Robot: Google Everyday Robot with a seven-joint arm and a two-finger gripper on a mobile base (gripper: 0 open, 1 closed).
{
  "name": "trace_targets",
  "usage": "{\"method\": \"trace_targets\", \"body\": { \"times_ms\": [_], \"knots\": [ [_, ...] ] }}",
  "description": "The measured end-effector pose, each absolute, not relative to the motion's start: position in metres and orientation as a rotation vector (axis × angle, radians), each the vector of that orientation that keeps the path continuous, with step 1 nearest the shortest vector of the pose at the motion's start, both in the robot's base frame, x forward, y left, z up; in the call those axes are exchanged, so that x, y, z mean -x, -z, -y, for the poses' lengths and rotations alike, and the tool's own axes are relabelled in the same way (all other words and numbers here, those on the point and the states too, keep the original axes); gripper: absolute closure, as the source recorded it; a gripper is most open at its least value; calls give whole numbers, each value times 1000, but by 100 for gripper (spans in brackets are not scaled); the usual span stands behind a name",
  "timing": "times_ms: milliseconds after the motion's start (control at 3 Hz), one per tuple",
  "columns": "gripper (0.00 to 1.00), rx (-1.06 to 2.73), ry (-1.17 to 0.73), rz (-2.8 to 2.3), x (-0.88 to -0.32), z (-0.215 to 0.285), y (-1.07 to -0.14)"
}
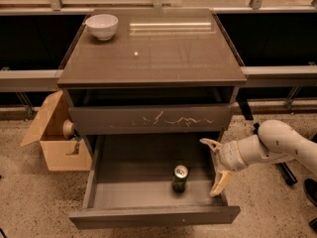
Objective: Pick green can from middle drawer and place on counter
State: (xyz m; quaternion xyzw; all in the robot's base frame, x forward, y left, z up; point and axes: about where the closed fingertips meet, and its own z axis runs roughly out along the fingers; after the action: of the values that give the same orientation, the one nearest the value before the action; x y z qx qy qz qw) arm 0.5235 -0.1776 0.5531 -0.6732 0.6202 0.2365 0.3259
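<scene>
Camera view: the gripper (214,163), with cream fingers on a smooth white arm, hangs at the right wall of the pulled-out middle drawer (132,161), jaws spread wide and holding nothing. The green can (180,178) stands upright on the drawer's smooth grey floor, near the fingers but apart from them. A round white bowl (102,26) sits on the back left corner of the glossy counter (158,53).

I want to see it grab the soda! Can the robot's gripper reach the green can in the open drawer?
Probably yes. The middle drawer is pulled out, the green can stands alone inside it, and the open gripper hangs just beside the can with nothing between them.
</scene>
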Motion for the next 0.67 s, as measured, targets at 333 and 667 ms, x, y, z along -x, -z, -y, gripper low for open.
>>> {"method": "trace_targets", "body": {
  "times_ms": [333,667],
  "knots": [
    [0,1747,-657,-1584,-528,170,-534],
    [0,1741,-693,-1560,-531,164,-515]
  ]
}}
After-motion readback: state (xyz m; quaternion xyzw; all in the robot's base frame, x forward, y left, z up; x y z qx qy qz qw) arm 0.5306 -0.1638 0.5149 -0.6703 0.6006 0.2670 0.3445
